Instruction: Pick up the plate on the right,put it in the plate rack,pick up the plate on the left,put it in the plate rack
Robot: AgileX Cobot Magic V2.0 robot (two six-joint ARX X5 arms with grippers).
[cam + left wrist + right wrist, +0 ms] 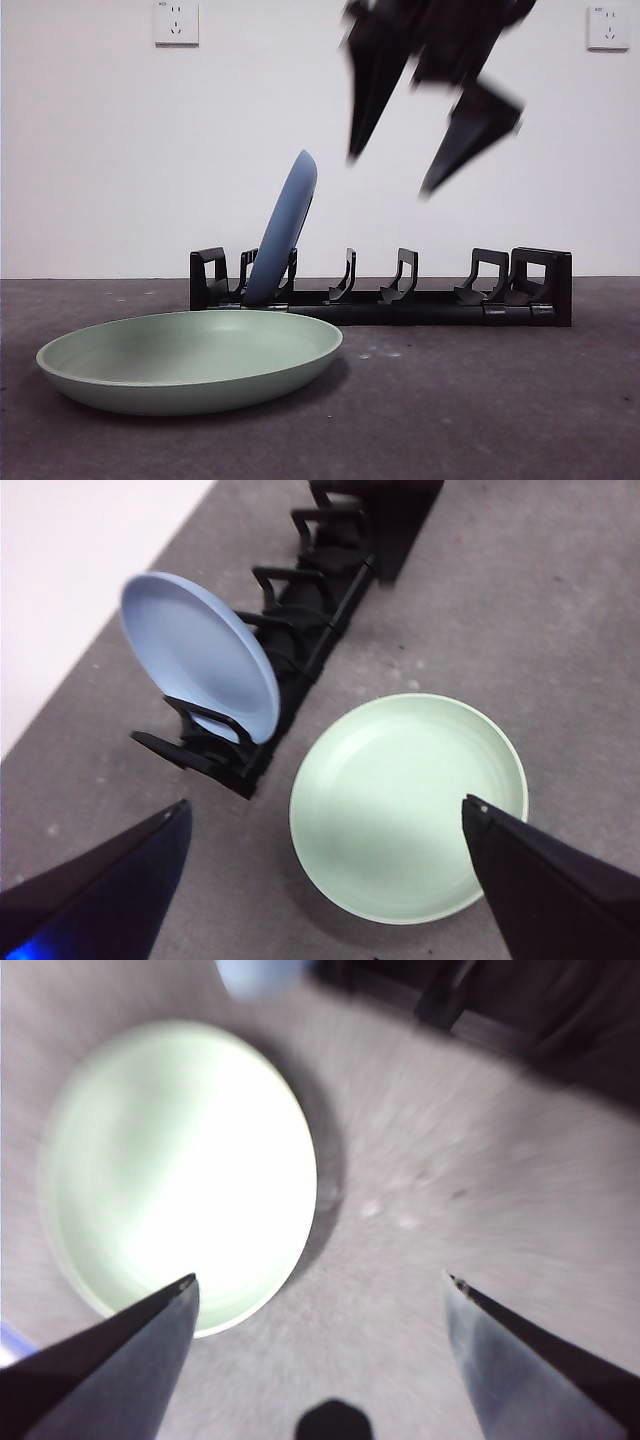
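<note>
A blue plate (285, 225) stands leaning in the left end of the black plate rack (420, 308). A pale green plate (190, 360) lies flat on the table in front of the rack's left end. My right gripper (392, 172) hangs blurred above the rack's middle, open and empty; its wrist view shows the green plate (180, 1160) and the rack (480, 1010) below it. My left gripper (326, 802) is open and empty, high over the green plate (410, 800), with the blue plate (200, 650) and rack (320, 590) in its view.
A white wall (100, 150) with two sockets (176, 22) stands right behind the rack. The grey table surface (480, 400) stretches in front of and to the right of the green plate.
</note>
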